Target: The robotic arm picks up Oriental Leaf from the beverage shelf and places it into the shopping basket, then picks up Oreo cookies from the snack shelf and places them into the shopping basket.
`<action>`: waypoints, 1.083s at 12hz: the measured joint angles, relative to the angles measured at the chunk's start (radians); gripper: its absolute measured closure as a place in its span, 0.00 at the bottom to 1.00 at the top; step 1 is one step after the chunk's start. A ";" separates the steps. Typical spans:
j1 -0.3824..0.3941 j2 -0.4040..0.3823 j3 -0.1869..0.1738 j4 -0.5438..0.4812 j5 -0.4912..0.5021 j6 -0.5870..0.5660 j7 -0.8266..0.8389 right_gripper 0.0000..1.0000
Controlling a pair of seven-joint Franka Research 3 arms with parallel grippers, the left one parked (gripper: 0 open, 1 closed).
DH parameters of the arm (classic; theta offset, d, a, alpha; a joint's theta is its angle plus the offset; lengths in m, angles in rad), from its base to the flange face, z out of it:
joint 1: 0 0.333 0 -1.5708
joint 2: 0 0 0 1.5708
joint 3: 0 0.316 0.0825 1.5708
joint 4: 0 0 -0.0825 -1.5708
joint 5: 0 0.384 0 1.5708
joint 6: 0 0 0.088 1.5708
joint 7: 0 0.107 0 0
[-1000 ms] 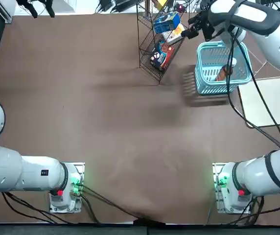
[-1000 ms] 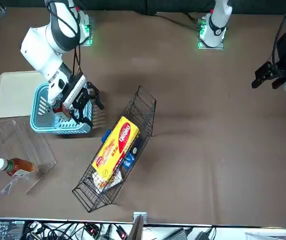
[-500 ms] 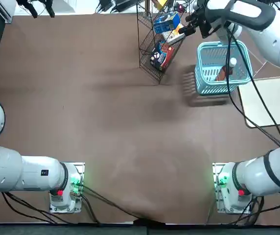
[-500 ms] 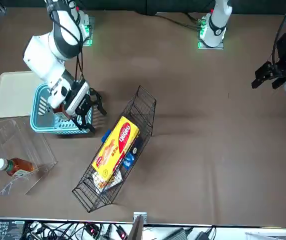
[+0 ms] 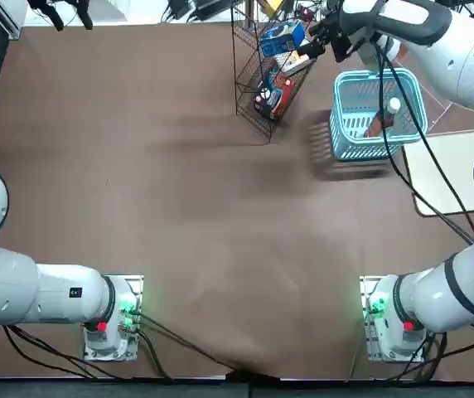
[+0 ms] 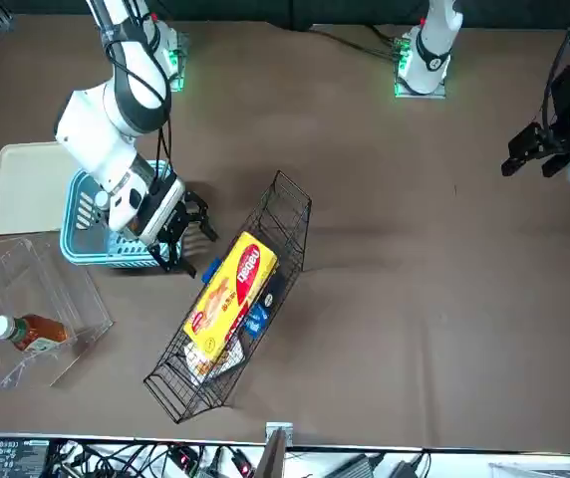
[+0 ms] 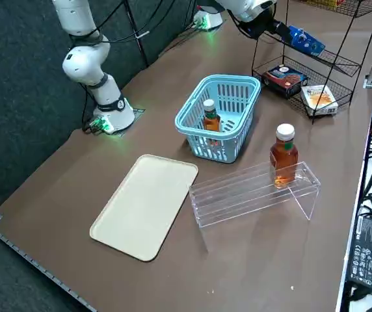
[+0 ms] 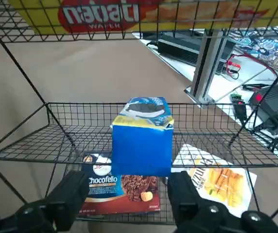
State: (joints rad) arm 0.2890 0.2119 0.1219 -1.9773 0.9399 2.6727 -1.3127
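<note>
Beside the wire rack: right pincer (image 8: 128,201), its fingers apart, facing the Oreo box
Oreo box (image 8: 143,138): on the snack shelf's (image 7: 332,60) middle tier
Oriental Leaf bottle (image 7: 211,119): inside the turquoise basket (image 7: 199,123)

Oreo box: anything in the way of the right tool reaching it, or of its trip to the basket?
Nothing visible stands between the open right tool and the blue Oreo box. Toward the turquoise basket, the snack rack's thin wire posts flank the box.
</note>
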 joint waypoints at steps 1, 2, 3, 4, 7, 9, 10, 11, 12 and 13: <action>0.001 0.003 0.000 0.006 0.000 0.001 0.000 0.00; 0.001 0.005 0.000 0.010 0.000 0.001 0.000 0.00; 0.001 0.006 0.000 0.014 0.000 0.001 0.000 0.00; 0.001 0.010 0.000 0.021 0.000 0.001 0.000 0.00; 0.001 0.048 0.000 0.059 0.000 0.001 0.000 0.00; 0.001 0.075 0.000 0.087 0.000 0.003 0.000 0.00; 0.002 0.092 0.000 0.106 0.000 0.003 0.000 0.00; 0.002 0.099 0.000 0.113 0.000 0.004 0.000 0.00; 0.002 0.104 0.000 0.119 0.000 0.004 0.000 0.00; 0.002 0.110 0.000 0.125 0.000 0.004 0.000 0.00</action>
State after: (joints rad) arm 0.2907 0.3218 0.1217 -1.8526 0.9401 2.6764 -1.3129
